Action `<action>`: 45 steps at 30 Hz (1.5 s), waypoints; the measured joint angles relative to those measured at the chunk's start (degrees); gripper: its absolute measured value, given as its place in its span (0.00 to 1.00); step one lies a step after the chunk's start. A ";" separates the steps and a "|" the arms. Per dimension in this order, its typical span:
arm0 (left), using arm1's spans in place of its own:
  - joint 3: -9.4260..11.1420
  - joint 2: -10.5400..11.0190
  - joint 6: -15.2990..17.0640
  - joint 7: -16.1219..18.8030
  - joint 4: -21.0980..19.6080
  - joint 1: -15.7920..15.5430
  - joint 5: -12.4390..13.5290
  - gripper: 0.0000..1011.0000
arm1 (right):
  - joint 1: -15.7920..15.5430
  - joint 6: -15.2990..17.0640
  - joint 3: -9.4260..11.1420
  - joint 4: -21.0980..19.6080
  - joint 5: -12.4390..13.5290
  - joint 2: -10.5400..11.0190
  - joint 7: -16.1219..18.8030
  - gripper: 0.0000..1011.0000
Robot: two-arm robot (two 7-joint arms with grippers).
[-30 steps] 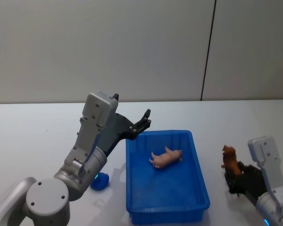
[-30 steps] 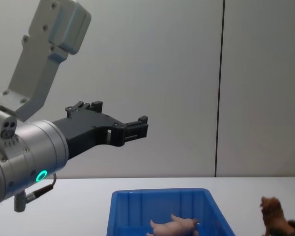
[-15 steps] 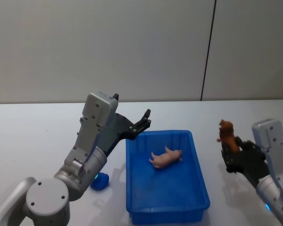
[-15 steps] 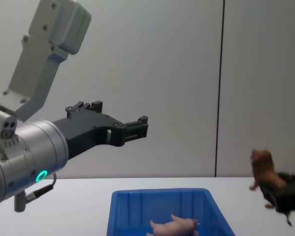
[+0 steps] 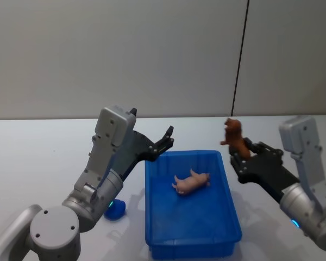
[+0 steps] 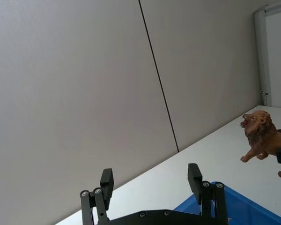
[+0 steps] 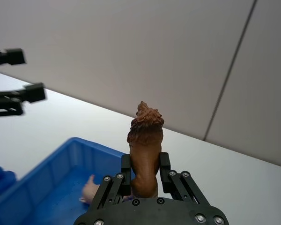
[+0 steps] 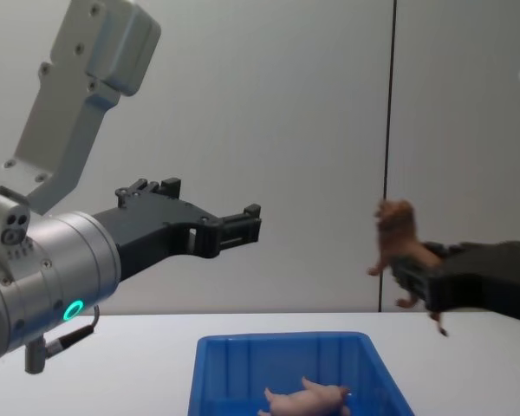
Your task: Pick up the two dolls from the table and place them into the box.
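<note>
The pale pink pig doll (image 5: 191, 181) (image 8: 305, 401) (image 7: 89, 191) lies inside the blue box (image 5: 157, 223) (image 8: 210, 381) (image 7: 42, 171). The brown lion doll (image 5: 234, 137) (image 8: 397, 237) (image 7: 145, 143) (image 6: 262, 139) hangs in the air just beyond the box's far right corner, with my right gripper (image 5: 243, 156) (image 7: 145, 168) (image 8: 411, 276) shut on its hindquarters. My left gripper (image 5: 165, 140) (image 8: 243, 227) (image 6: 151, 181) is open and holds nothing, raised over the box's far left corner.
A small blue object (image 5: 115, 209) lies on the white table (image 5: 38, 157) left of the box, beside my left arm. A grey wall stands behind the table.
My right gripper has lifted the brown doll from the table at the box's right and carried it up and leftward toward the box's far right corner. The left arm has stayed still.
</note>
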 joint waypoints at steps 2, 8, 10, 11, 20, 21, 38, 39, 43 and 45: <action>0.00 0.00 0.00 0.00 0.00 0.00 0.00 0.99 | 0.51 0.67 -0.22 -0.19 0.67 -0.32 1.59 0.34; 0.00 0.00 0.00 0.00 0.00 0.00 0.00 0.99 | 2.17 3.82 -0.97 -0.26 2.29 -1.41 5.60 0.34; 0.00 0.00 0.00 0.00 0.00 0.00 0.00 0.99 | 2.86 5.38 -1.30 -0.07 2.88 -1.89 7.05 0.34; 0.00 0.00 0.00 0.00 0.00 0.00 0.00 0.99 | 2.86 5.38 -1.30 -0.07 2.88 -1.89 7.05 0.34; 0.00 0.00 0.00 0.00 0.00 0.00 0.00 0.99 | 5.73 11.65 -2.71 1.61 4.80 -3.94 11.91 0.57; 0.00 0.00 0.00 0.00 0.00 0.00 0.00 0.99 | 5.93 12.08 -2.80 1.75 4.95 -4.09 12.24 0.58; 0.00 0.00 0.00 0.00 0.00 0.00 0.00 0.99 | 7.33 13.66 -2.63 2.15 5.85 -3.81 14.31 0.99; 0.00 0.00 0.00 0.00 0.00 0.00 0.00 0.99 | 7.28 13.42 -2.49 1.98 5.86 -3.63 14.17 0.99; 0.00 0.00 0.00 0.00 0.00 0.00 0.00 0.99 | 6.84 12.04 -1.59 1.17 6.02 -2.51 13.17 0.99; 0.00 0.00 0.00 0.00 0.00 0.00 0.00 0.99 | 6.43 11.26 -0.91 0.52 6.14 -1.67 12.44 0.99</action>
